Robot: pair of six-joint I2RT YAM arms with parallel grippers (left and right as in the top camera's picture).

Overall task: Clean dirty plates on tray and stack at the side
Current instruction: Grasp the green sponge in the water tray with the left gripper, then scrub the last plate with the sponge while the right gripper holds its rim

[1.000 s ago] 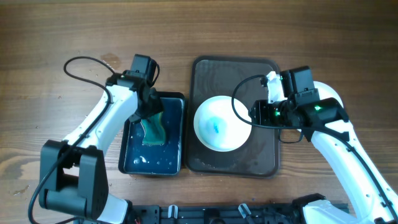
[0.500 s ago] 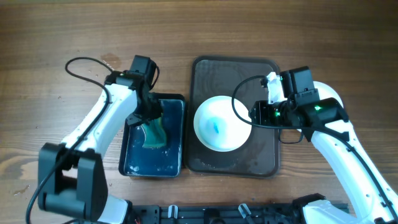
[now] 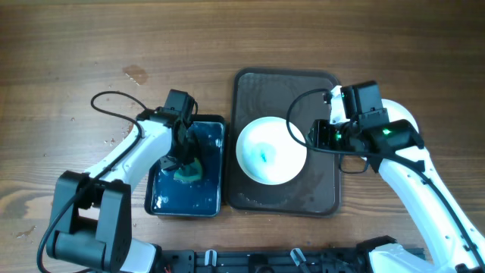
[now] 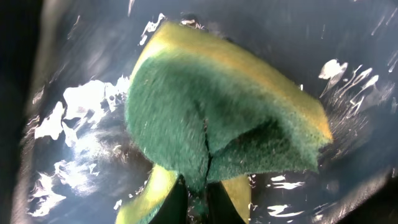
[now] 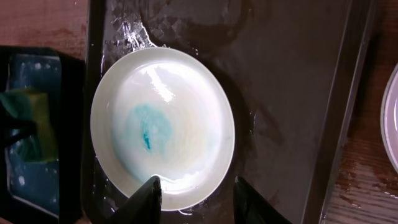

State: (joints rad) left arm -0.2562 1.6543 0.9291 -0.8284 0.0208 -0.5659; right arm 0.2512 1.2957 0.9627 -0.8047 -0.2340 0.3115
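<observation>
Centre of wooden table (image 3: 76,45): brown tray (image 3: 322,189), surface wet w/ sheen; white plate (image 3: 271,150) lies flat in it, set toward tray's L side, its rim just beside tray's L rim; teal-blue smear in plate's ctr, rest of plate glossy and pale.

R gripper (image 5: 198,198) hovers at plate's near edge; jaws part open, clamping nothing; one finger (image 5: 148,193) overlaps plate's rim in R wrist view, the other sits over bare tray beside plate; can't tell if either touches. R arm comes in over tray's R rim.

Second plate (image 5: 392,118): only a sliver of white rim seen at edge of R wrist view, on the wood just outside tray's far rim, away from blue tray; can't tell if it's clean.

Blue tray (image 3: 211,133) sits just L of brown tray, rims close or touching; floor wet w/ white glints.

L gripper (image 4: 199,200) is down inside blue tray, jaws closed tight on sponge (image 4: 211,118); sponge = green scourer face over yellow foam, pinched at its lower edge so it buckles, w/ a crease running up from the grip; yellow shows along top edge and by the fingers; sponge is over the tray's wet floor, roughly mid-tray in overhead; can't tell if it's pressed down or just off it.
</observation>
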